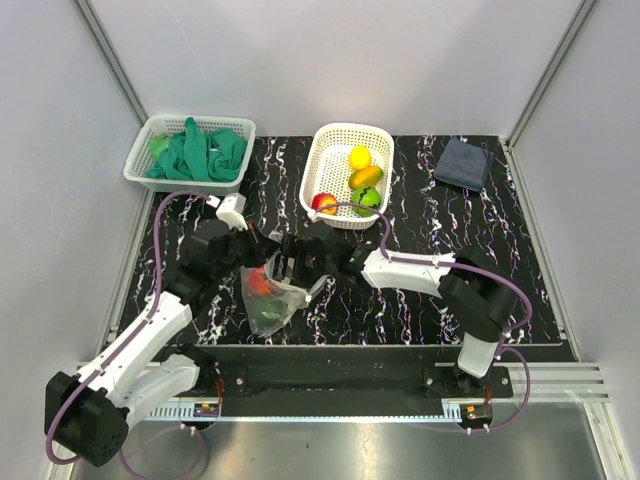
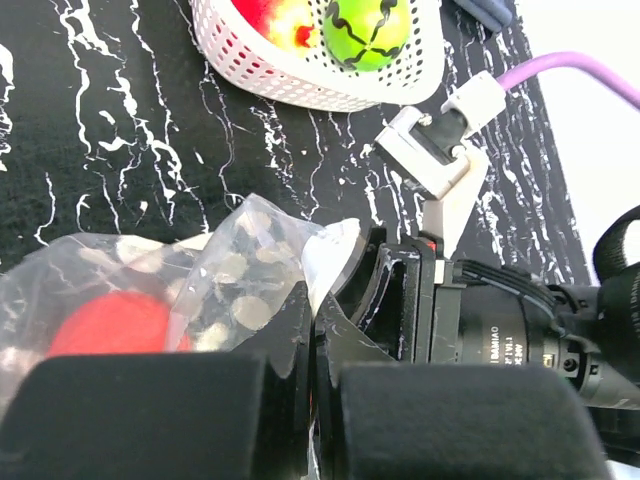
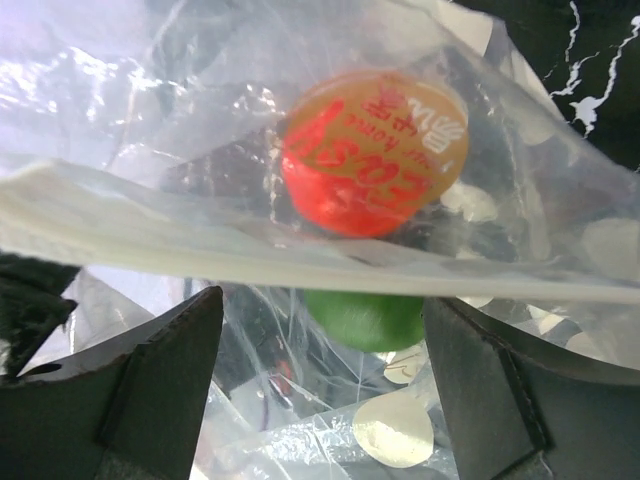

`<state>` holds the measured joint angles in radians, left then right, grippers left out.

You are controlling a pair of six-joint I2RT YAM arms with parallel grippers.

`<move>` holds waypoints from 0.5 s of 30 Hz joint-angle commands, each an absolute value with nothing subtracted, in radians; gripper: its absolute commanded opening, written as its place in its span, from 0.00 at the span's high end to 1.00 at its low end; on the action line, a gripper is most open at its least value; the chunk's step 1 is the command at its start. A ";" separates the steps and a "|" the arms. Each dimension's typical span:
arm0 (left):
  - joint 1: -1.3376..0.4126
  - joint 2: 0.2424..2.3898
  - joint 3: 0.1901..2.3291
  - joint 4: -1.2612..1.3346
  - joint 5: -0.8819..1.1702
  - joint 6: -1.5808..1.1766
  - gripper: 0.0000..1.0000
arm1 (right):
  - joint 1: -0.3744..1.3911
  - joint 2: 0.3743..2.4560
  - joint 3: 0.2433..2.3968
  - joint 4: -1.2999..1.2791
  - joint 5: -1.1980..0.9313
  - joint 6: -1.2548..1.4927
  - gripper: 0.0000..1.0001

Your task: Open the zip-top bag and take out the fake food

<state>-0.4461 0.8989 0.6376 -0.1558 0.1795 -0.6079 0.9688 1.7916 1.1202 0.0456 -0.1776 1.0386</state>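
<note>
Where the bag (image 1: 268,298) lies, pale walls (image 1: 350,60) ring a black-marbled table (image 1: 430,300).

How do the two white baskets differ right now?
The left basket holds green cloth; the right basket holds fake food. The left basket lies crosswise in the far-left corner; the right basket lies lengthwise near the middle. Both are white lattice plastic.

Bright even light, blurred wrist foregrounds.
</note>
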 commanded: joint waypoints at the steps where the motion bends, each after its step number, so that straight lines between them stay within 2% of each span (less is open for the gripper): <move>1: -0.482 0.897 0.713 -0.083 0.416 -0.684 1.00 | 0.986 1.758 1.123 0.210 -0.169 1.100 0.13; 10: -0.508 0.868 0.730 -0.075 0.465 -0.735 1.00 | 0.979 1.756 1.060 0.203 -0.270 0.901 0.14; 12: -0.512 0.880 0.710 -0.061 0.457 -0.742 1.00 | 0.979 1.782 1.086 0.187 -0.297 0.862 0.16; 15: -0.529 0.919 0.696 -0.017 0.500 -0.770 1.00 | 0.979 1.783 1.092 0.155 -0.279 0.844 0.25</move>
